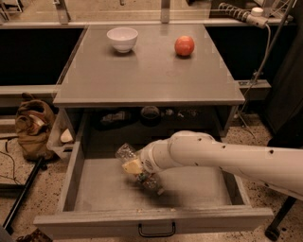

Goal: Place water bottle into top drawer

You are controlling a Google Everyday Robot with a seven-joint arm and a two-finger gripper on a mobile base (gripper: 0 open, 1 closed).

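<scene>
Far left, on the floor: a brown bag [32, 126] is slumped beside the bench [151, 78]. A black pole [21, 201] is laid at an angle below the bag. A pale object [66, 136] is wedged between bag and bench leg; what it is can't be told.

Bench top: a white bowl [122, 38] is set upright at back left. A red round fruit [184, 46] is set at back right, well apart from the bowl.

Below the top, dark clutter [142, 114] is seen on a shelf; the items can't be told apart.

The top drawer [94, 222] is pulled out toward the camera. Its black handle [156, 231] is mounted mid front panel.

The water bottle [126, 152] is located inside the drawer, left of centre. It is tilted, with one end up-left and the other down-right, near the drawer floor. Contact with the floor can't be confirmed. A shadow is cast beneath it.

The gripper [137, 169] is positioned inside the drawer at the bottle's middle. The jaws are clamped on the bottle, and a yellowish pad [131, 166] is pressed to its side.

The white arm [222, 158] is extended in from the right edge, over the drawer's right wall.

Upper right: a ribbed cable [236, 11] is run along the back rail.
</scene>
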